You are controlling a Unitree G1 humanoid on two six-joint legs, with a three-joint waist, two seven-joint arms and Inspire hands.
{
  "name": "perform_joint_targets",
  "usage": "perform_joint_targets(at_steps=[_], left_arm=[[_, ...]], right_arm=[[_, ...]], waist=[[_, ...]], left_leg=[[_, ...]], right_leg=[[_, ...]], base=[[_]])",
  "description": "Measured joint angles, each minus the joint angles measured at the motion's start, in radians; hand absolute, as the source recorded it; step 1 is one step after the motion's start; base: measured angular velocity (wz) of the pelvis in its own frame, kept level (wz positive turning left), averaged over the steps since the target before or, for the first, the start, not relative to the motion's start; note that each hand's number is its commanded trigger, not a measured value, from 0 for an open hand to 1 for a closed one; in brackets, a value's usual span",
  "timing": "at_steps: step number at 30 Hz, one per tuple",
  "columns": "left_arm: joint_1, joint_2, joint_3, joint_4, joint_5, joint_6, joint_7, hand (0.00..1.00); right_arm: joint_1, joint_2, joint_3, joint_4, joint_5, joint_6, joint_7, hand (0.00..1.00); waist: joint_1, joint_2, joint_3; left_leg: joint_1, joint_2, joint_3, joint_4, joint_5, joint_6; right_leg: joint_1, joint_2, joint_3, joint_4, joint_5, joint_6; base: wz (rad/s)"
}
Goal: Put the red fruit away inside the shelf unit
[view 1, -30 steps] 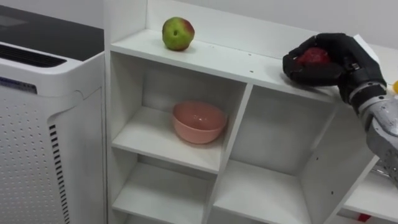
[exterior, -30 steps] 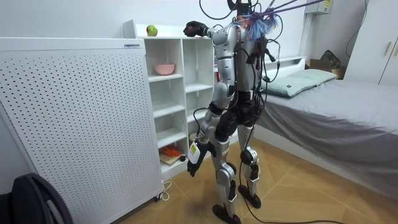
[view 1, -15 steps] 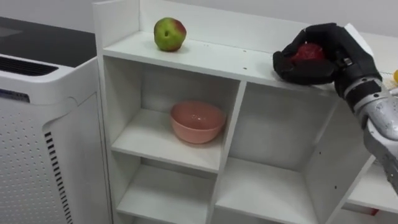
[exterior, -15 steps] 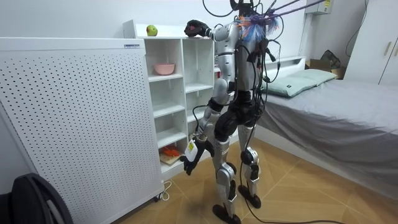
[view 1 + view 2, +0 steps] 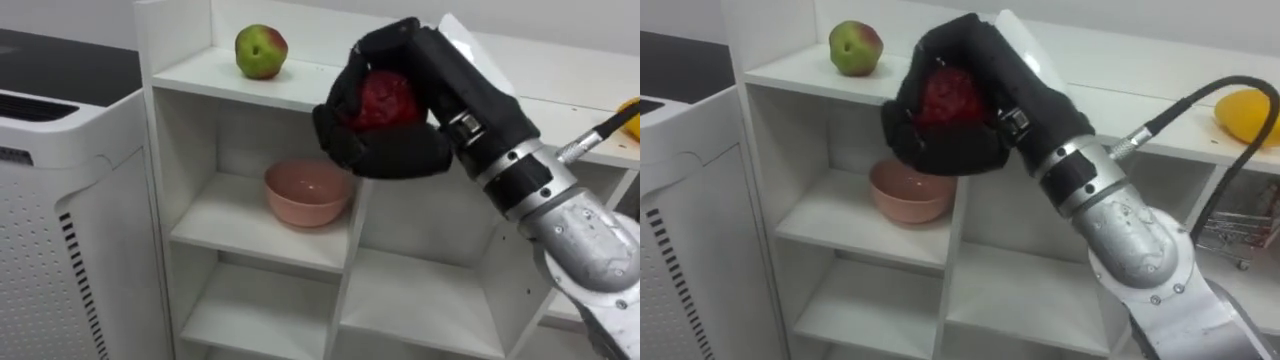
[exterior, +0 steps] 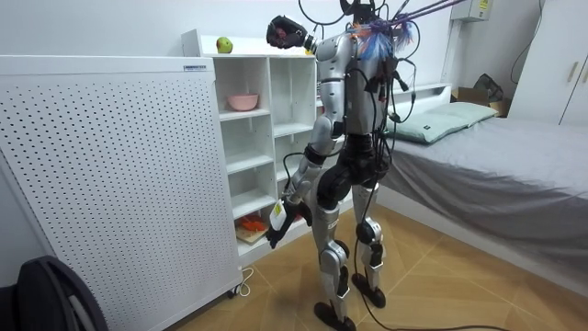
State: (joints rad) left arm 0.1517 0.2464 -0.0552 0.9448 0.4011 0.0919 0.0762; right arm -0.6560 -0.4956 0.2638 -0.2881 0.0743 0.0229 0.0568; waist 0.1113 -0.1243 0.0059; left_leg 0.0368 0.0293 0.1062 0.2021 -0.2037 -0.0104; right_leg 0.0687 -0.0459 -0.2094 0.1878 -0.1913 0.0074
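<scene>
We see the right hand [image 5: 405,150] curled tight round a dark red fruit [image 5: 385,98], held just before the top of the white closet [image 5: 215,72], where a green-red apple [image 5: 260,51] sits at the left end, and the left hand [image 6: 275,230] low beside its bottom shelves.

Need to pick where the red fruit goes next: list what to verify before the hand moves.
1. Right hand curled round the red fruit: ok.
2. Red fruit held off the top shelf, in front of the unit: ok.
3. Pink bowl upright in the upper left compartment, nothing seen in it: ok.
4. Apple on the top shelf, apart from the hand: ok.
5. Left hand, low beside the shelves, free to help: ok.
</scene>
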Motion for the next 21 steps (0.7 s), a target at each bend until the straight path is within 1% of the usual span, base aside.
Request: perform_joint_targets(at_steps=[2, 4, 6, 7, 9, 10, 12, 13, 14, 15, 16, 18, 19, 20, 21], left_arm=[[-0.001, -0.001, -0.010, 0.000, -0.006, -0.008, 0.000, 0.00], [-0.003, -0.002, -0.024, 0.000, -0.006, -0.010, 0.000, 0.00], [-0.007, -0.002, -0.030, 0.001, -0.006, -0.013, 0.000, 0.00], [-0.013, -0.002, -0.030, 0.014, -0.006, -0.019, 0.000, 0.00], [-0.022, -0.001, -0.030, 0.038, -0.005, -0.020, 0.001, 0.00], [-0.025, 0.000, -0.034, 0.049, -0.005, -0.020, 0.002, 0.00], [-0.030, 0.001, -0.045, 0.066, -0.017, -0.020, 0.010, 0.00], [-0.032, 0.001, -0.047, 0.073, -0.018, -0.025, 0.010, 0.00], [-0.038, 0.001, -0.049, 0.093, -0.018, -0.035, 0.015, 0.00], [-0.042, 0.001, -0.053, 0.103, -0.019, -0.036, 0.021, 0.00], [-0.050, 0.003, -0.066, 0.121, -0.017, -0.037, 0.027, 0.00], [-0.060, 0.005, -0.072, 0.147, -0.018, -0.050, 0.031, 0.00], [-0.073, 0.006, -0.088, 0.172, -0.019, -0.056, 0.033, 0.00], [-0.082, 0.007, -0.098, 0.182, -0.019, -0.057, 0.034, 0.00], [-0.087, 0.008, -0.109, 0.188, -0.022, -0.061, 0.038, 0.00]], right_arm=[[0.011, 0.012, 0.000, -0.061, 0.001, -0.001, 0.028, 1.00], [0.018, 0.024, 0.000, -0.092, 0.007, -0.003, 0.051, 1.00], [0.028, 0.025, 0.002, -0.117, 0.006, -0.008, 0.066, 1.00], [0.043, 0.025, 0.005, -0.133, -0.004, -0.011, 0.076, 1.00], [0.058, 0.026, 0.023, -0.150, -0.022, -0.011, 0.097, 1.00], [0.060, 0.026, 0.043, -0.154, -0.036, -0.011, 0.112, 1.00], [0.083, 0.025, 0.065, -0.155, -0.048, -0.012, 0.134, 1.00], [0.110, 0.025, 0.075, -0.152, -0.062, -0.012, 0.144, 1.00], [0.134, 0.026, 0.089, -0.145, -0.085, -0.012, 0.146, 1.00], [0.141, 0.026, 0.098, -0.138, -0.092, -0.012, 0.147, 1.00], [0.149, 0.027, 0.112, -0.116, -0.100, -0.013, 0.154, 1.00], [0.151, 0.055, 0.116, -0.051, -0.111, -0.025, 0.162, 1.00], [0.160, 0.083, 0.116, 0.004, -0.131, -0.038, 0.155, 1.00], [0.170, 0.103, 0.117, 0.065, -0.174, -0.052, 0.149, 1.00], [0.171, 0.109, 0.118, 0.096, -0.193, -0.056, 0.147, 1.00]], waist=[[0.000, 0.004, 0.0000], [-0.003, 0.009, -0.0022], [0.001, 0.013, -0.0040], [0.004, 0.016, -0.0067], [0.005, 0.020, -0.0085], [0.005, 0.019, -0.0097], [0.005, 0.019, -0.0093], [0.008, 0.016, -0.0107], [0.013, 0.012, -0.0106], [0.015, 0.010, -0.0095], [0.018, 0.007, -0.0056], [0.023, 0.002, -0.0010], [0.025, -0.001, 0.0021], [0.031, -0.003, 0.0067], [0.032, -0.005, 0.0080]], left_leg=[[-0.002, 0.000, 0.000, 0.000, 0.000, 0.000], [-0.003, 0.001, 0.000, 0.000, 0.000, 0.000], [-0.004, 0.001, 0.000, 0.000, 0.000, 0.000], [-0.005, 0.001, 0.000, 0.000, 0.000, 0.000], [-0.004, 0.001, 0.001, -0.002, 0.000, 0.000], [-0.003, 0.001, 0.001, -0.003, 0.000, 0.000], [-0.005, 0.001, 0.001, -0.003, 0.001, 0.000], [-0.006, 0.001, 0.001, -0.003, 0.001, 0.000], [-0.008, 0.002, 0.003, -0.003, 0.001, 0.000], [-0.009, 0.002, 0.004, -0.002, 0.001, 0.000], [-0.015, 0.004, 0.004, 0.002, 0.001, 0.000], [-0.031, 0.007, 0.002, 0.015, 0.001, 0.000], [-0.049, 0.009, -0.004, 0.027, 0.001, 0.000], [-0.073, 0.010, -0.010, 0.042, 0.000, 0.000], [-0.089, 0.011, -0.011, 0.052, 0.000, 0.000]], right_leg=[[-0.003, 0.001, 0.008, 0.000, 0.001, 0.000], [-0.004, 0.002, 0.008, 0.000, 0.001, 0.000], [-0.004, 0.002, 0.008, 0.000, 0.001, 0.000], [-0.004, 0.002, 0.009, 0.000, 0.001, 0.000], [-0.008, 0.003, 0.012, 0.000, 0.001, 0.000], [-0.015, 0.004, 0.014, 0.001, 0.001, -0.001], [-0.013, 0.004, 0.015, 0.002, 0.002, -0.002], [-0.014, 0.004, 0.016, 0.003, 0.002, -0.002], [-0.017, 0.004, 0.017, 0.004, 0.002, -0.002], [-0.019, 0.004, 0.017, 0.006, 0.002, -0.002], [-0.025, 0.004, 0.016, 0.015, 0.002, -0.002], [-0.040, 0.003, 0.010, 0.026, 0.002, -0.002], [-0.053, 0.003, 0.002, 0.035, 0.002, -0.002], [-0.070, 0.002, -0.006, 0.039, 0.004, -0.005], [-0.082, 0.002, -0.011, 0.044, 0.005, -0.007]], base=[[-0.02], [0.00], [0.00], [0.00], [-0.04], [-0.10], [-0.04], [0.00], [-0.03], [-0.04], [0.00], [0.05], [0.16], [0.15], [0.14]])
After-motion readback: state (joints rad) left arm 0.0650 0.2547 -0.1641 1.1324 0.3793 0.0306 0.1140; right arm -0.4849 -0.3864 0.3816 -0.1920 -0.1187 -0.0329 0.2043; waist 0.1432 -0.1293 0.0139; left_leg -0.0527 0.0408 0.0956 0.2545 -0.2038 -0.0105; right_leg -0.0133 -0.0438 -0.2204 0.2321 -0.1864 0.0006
